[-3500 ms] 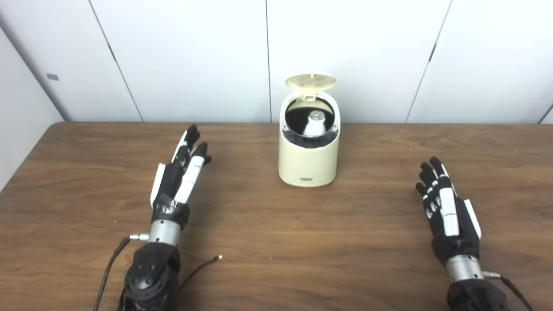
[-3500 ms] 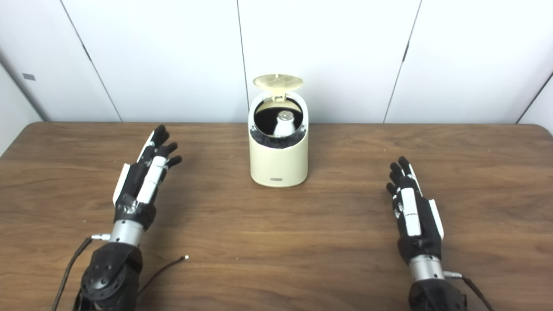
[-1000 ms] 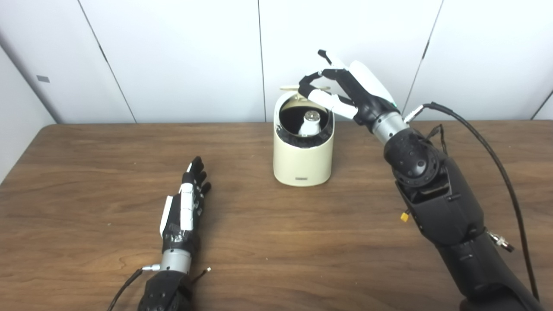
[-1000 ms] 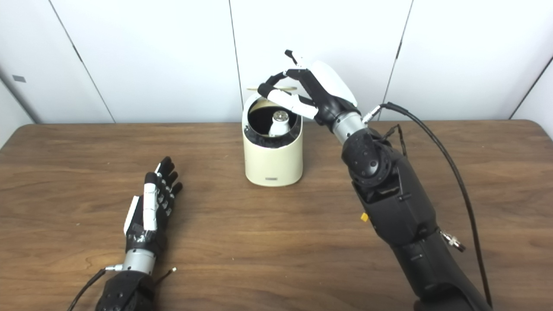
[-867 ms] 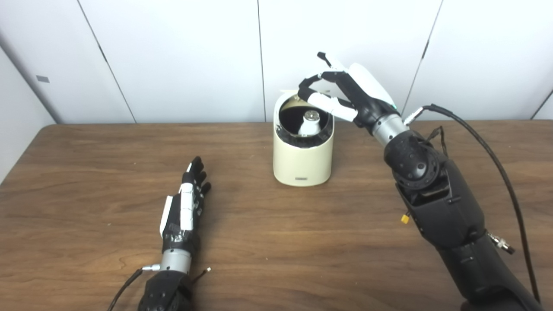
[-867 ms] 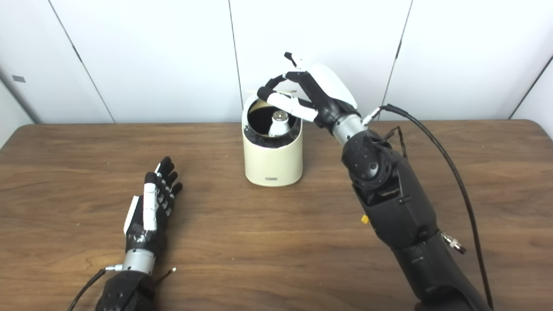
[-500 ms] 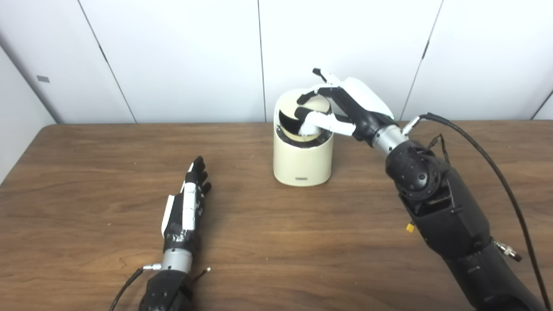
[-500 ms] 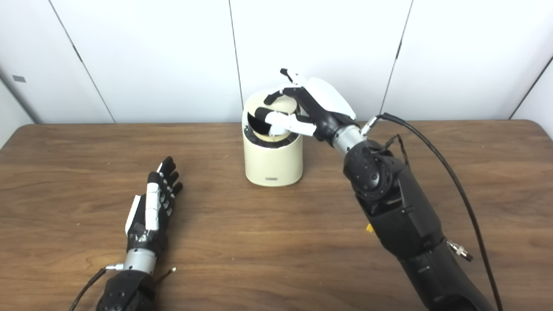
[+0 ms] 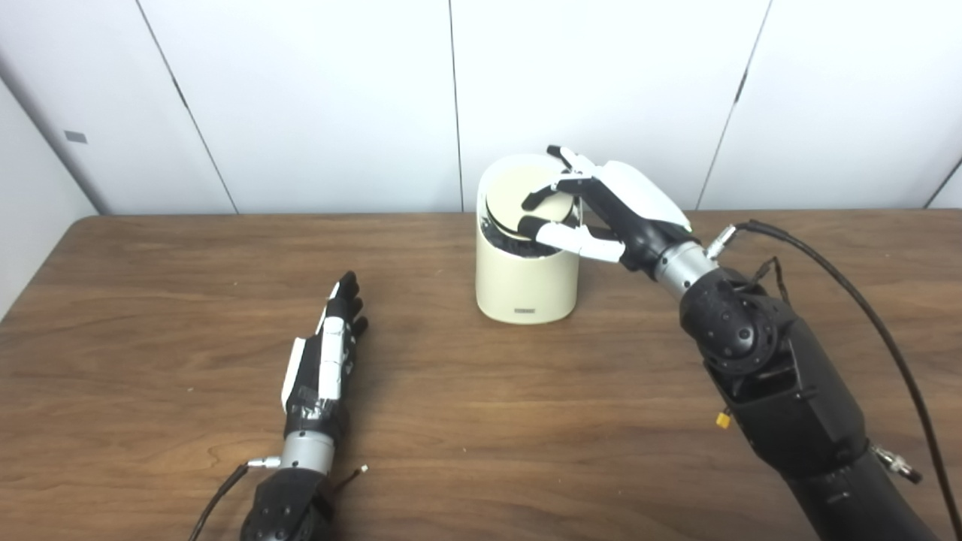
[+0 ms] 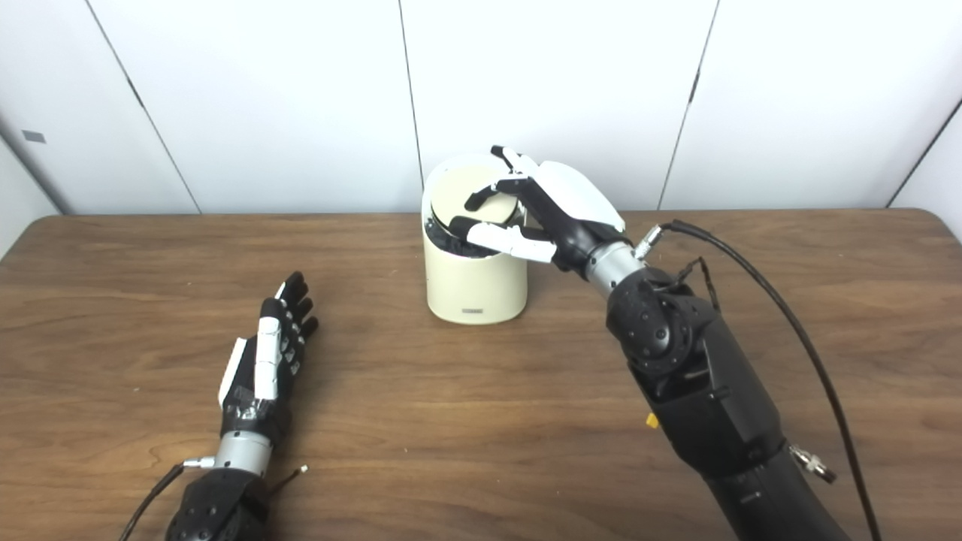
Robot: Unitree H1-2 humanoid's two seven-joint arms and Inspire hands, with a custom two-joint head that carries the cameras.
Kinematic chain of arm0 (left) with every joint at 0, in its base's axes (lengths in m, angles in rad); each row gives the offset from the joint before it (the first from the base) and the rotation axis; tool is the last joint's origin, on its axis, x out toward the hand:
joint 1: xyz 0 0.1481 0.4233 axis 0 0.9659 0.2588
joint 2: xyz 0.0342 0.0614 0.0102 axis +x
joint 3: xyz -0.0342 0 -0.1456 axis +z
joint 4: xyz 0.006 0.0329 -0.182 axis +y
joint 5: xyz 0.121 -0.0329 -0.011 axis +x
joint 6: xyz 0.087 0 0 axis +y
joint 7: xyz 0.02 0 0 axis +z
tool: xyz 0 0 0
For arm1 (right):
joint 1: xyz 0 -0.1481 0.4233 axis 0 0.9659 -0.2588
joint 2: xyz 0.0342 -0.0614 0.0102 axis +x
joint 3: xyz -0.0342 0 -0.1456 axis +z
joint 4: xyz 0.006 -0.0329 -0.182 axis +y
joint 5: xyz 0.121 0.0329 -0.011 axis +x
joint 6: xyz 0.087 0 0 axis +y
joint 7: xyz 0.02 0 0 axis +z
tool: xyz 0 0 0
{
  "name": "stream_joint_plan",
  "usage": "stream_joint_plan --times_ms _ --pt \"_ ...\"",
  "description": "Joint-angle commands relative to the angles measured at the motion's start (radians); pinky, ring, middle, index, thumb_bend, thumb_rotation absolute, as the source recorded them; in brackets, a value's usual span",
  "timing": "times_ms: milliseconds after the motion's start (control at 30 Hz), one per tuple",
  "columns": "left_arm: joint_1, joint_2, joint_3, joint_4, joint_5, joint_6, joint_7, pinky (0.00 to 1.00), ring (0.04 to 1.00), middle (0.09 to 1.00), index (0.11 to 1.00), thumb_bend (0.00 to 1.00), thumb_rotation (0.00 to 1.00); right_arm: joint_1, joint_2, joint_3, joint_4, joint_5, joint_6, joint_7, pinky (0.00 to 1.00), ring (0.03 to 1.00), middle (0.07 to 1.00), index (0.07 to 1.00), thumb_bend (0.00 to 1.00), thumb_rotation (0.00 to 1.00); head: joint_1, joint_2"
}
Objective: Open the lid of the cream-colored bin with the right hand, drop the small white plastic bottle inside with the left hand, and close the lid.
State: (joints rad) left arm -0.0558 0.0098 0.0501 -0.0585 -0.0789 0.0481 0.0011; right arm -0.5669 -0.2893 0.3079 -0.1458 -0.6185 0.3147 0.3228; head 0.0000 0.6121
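The right hand [image 9: 601, 207], fingers loosely spread and grasping nothing, has pushed the lid [image 9: 518, 199] nearly flat onto the cream-colored bin [image 9: 526, 282], hiding the white bottle inside, while the left hand [image 9: 323, 361] lies empty, fingers extended, so closing is almost done.

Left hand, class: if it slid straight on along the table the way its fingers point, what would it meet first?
Probably nothing: the left hand points up the table, passing left of the cream bin, toward the wall; depth is uncertain.
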Motion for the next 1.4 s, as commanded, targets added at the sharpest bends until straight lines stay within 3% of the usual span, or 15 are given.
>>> stream_joint_plan --times_ms 0,967,1233,1367 --pt "-0.011 0.002 -0.006 -0.014 0.007 0.008 -0.003 1.00 1.000 1.000 1.000 0.63 1.00 -0.024 -0.012 -0.008 -0.039 -0.012 -0.009 0.001 1.00 1.000 1.000 0.671 0.60 1.00 0.003 0.003" --pt "-0.008 0.001 -0.005 -0.013 0.004 -0.005 -0.004 0.98 1.000 1.000 1.000 0.64 1.00 0.007 -0.021 0.008 -0.006 -0.010 -0.029 0.007 1.00 1.000 1.000 0.693 0.62 1.00 0.004 0.004" --pt "-0.013 -0.002 0.006 -0.026 -0.005 0.010 0.003 0.99 1.000 1.000 1.000 0.65 1.00 -0.011 -0.042 0.060 -0.020 -0.082 0.010 0.062 1.00 1.000 1.000 0.727 0.61 1.00 0.008 0.006" --pt "-0.013 -0.003 0.005 -0.026 0.001 0.005 0.004 0.99 1.000 1.000 1.000 0.66 1.00 -0.016 -0.046 0.083 -0.023 -0.126 0.010 0.075 1.00 1.000 1.000 0.723 0.57 0.94 0.009 0.009"
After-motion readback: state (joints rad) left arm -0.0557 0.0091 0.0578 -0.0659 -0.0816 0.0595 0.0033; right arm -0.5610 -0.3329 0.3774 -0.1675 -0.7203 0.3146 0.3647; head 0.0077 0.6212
